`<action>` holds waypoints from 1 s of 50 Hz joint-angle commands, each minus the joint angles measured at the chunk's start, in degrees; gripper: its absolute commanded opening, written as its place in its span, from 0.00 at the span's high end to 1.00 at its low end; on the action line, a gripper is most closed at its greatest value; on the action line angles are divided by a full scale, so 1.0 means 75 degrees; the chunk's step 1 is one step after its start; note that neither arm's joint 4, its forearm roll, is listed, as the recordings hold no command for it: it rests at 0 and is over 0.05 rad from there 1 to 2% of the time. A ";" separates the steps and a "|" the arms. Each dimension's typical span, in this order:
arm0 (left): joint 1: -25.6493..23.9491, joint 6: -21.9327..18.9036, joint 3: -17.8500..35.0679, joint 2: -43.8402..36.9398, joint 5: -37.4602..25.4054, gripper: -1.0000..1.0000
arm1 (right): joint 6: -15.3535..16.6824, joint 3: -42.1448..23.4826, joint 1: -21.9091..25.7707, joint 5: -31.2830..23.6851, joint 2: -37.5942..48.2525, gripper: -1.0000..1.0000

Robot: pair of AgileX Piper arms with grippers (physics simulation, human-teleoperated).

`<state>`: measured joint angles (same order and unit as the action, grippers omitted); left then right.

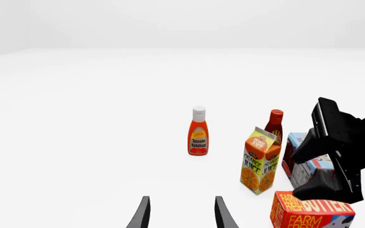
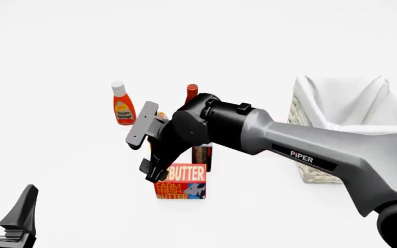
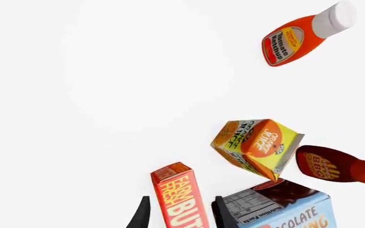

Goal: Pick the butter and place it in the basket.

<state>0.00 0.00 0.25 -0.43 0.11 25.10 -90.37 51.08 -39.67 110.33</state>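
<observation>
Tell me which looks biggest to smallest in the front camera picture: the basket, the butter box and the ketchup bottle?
1. The basket, biggest by far, though the arm covers part of it.
2. The butter box.
3. The ketchup bottle, which looks smallest, but it stands farther from the camera, so I'm unsure of these last two.

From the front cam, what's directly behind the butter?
Behind the butter stands the chocolate pudding box, with the orange juice carton beside it and a BBQ sauce bottle further back. The right arm covers most of them in the front view.
</observation>
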 commanded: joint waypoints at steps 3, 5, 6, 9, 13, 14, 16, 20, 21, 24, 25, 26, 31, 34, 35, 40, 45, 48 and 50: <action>0.0000 0.0000 0.0000 0.0000 0.0000 0.00 | -0.0045 -0.0014 0.0021 0.0027 0.0080 0.00; 0.0000 0.0000 0.0000 0.0000 0.0000 0.00 | -0.0051 -0.0005 0.0042 0.0042 0.0083 0.00; 0.0000 0.0000 0.0000 0.0000 0.0000 0.00 | -0.0070 0.0007 0.0071 0.0042 0.0077 0.00; 0.0000 0.0000 0.0000 0.0000 0.0000 0.00 | -0.0051 0.0007 0.0061 0.0041 0.0079 0.00; 0.0000 0.0000 0.0000 0.0000 0.0000 0.00 | -0.0044 0.0000 0.0029 0.0035 0.0094 0.00; 0.0000 0.0000 0.0000 0.0000 0.0000 0.00 | -0.0030 0.0016 0.0013 0.0045 0.0103 0.00; 0.0000 0.0000 0.0000 0.0000 0.0000 0.00 | -0.0029 0.0041 0.0014 0.0056 0.0106 0.00; 0.0000 0.0000 0.0000 0.0000 0.0000 0.00 | -0.0006 0.0003 -0.0036 0.0024 0.0112 0.00; 0.0000 0.0000 0.0000 0.0000 0.0000 0.00 | 0.0001 -0.0015 -0.0045 0.0014 0.0116 0.00; 0.0000 0.0000 0.0000 0.0000 0.0000 0.00 | 0.0024 -0.0019 -0.0057 0.0009 0.0123 0.00; 0.0000 0.0000 0.0000 0.0000 0.0000 0.00 | 0.0012 -0.0009 -0.0043 0.0007 0.0127 0.00; 0.0000 0.0000 0.0000 0.0000 0.0000 0.00 | 0.0024 -0.0003 -0.0057 0.0016 0.0135 0.00; 0.0000 0.0000 0.0000 0.0000 0.0000 0.00 | 0.0023 -0.0018 -0.0107 0.0022 0.0198 0.00; 0.0000 0.0000 0.0000 0.0000 0.0000 0.00 | 0.0013 -0.0007 -0.0101 0.0024 0.0197 0.00; 0.0000 0.0000 0.0000 0.0000 0.0000 0.00 | 0.0010 -0.0002 -0.0098 0.0028 0.0196 0.00; 0.0000 0.0000 0.0000 0.0000 0.0000 0.00 | -0.0001 0.0003 -0.0096 0.0040 0.0226 0.00; 0.0000 0.0000 0.0000 0.0000 0.0000 0.00 | -0.0020 -0.0011 -0.0080 0.0041 0.0287 0.00; 0.0000 0.0000 0.0000 0.0000 0.0000 0.00 | -0.0025 -0.0061 -0.0115 0.0033 0.0350 0.00; 0.0000 0.0000 0.0000 0.0000 0.0000 0.00 | -0.0041 -0.0110 -0.0117 0.0026 0.0405 0.00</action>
<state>0.00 0.00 0.25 -0.43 0.11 25.02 -90.59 50.38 -39.42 112.35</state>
